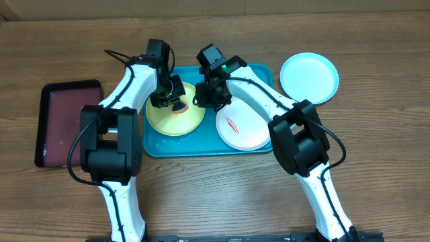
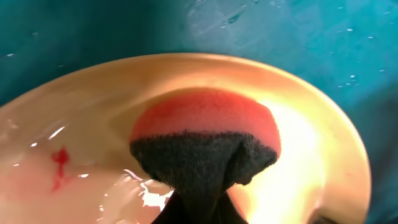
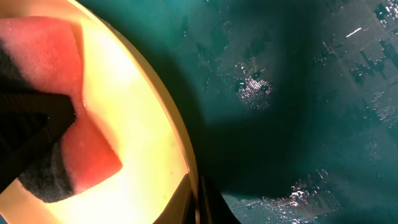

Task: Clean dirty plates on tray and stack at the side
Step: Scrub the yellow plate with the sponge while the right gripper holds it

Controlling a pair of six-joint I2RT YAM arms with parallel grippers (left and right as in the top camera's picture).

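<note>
Okay, left end effector (image 1: 176,99) is clenched on a sponge (image 2: 205,118), red foam with a dark scrub side pinched into a fold. The sponge is pressed on the yellow-green plate (image 1: 161,119). That plate is wet and has a red smear (image 2: 59,165). Right end effector (image 1: 205,99) sits at the same plate's right rim; the rim runs in toward its fingers, but I cannot tell if it is clamped. The yellow-green plate lies in the left half of the turquoise tray (image 1: 201,146), which has water drops on it. White plate (image 1: 252,134) with a red streak (image 1: 232,124) lies in the tray's right half. Light blue plate (image 1: 309,77) lies off the tray, just beside its far right corner, on the wooden surface (image 1: 222,195). Black-rimmed maroon tray (image 1: 64,121) sits at the far left.
</note>
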